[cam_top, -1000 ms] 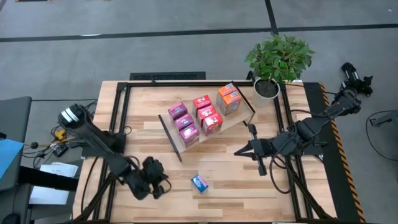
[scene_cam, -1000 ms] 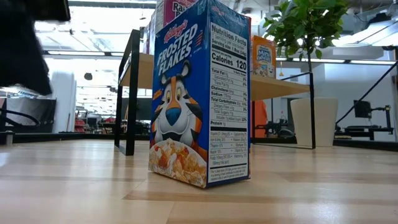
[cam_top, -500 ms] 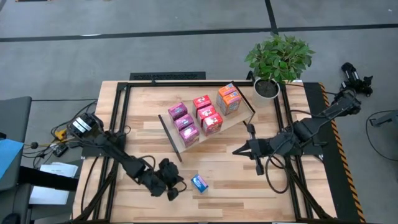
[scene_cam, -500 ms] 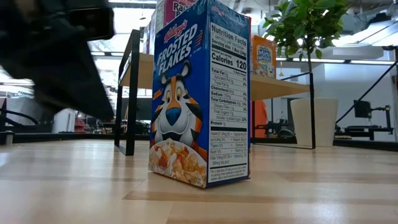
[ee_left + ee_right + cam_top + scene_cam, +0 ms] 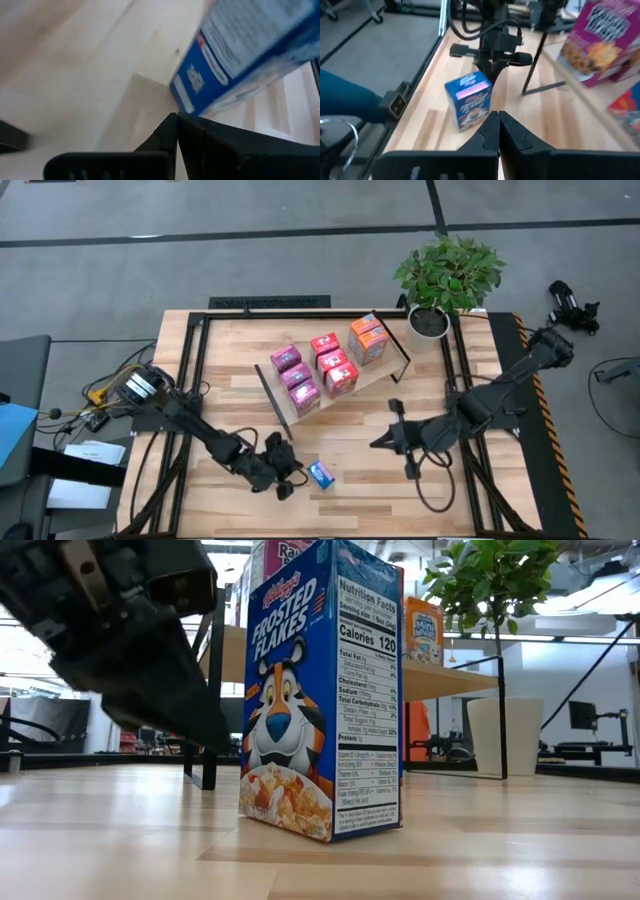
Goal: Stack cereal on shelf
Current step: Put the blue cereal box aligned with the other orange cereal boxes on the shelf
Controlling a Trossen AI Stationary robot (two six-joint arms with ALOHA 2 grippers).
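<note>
Left pincer [image 5: 283,480]: closed, empty, low over the tabletop just beside the blue box at its nine o'clock; fingers pressed together, so probably placed to nudge, not grasp.

Right pincer [image 5: 385,442]: closed, empty, well apart at the box's two o'clock, pointed toward it; moving down.

Small blue rectangular cardboard cereal box [image 5: 320,473]: upright on the slatted light-wood tabletop [image 5: 370,480], alone at six o'clock of the shelf, so the one box not yet stacked.

Large light-wood tilted shelf board with thin black end brackets [image 5: 390,368]: mid-table, carrying magenta-pink boxes [image 5: 295,375], red boxes [image 5: 333,364] and orange boxes [image 5: 368,338] in rows.

Green potted plant in a white pot [image 5: 447,272]: the shelf's two o'clock, clear of work.
</note>
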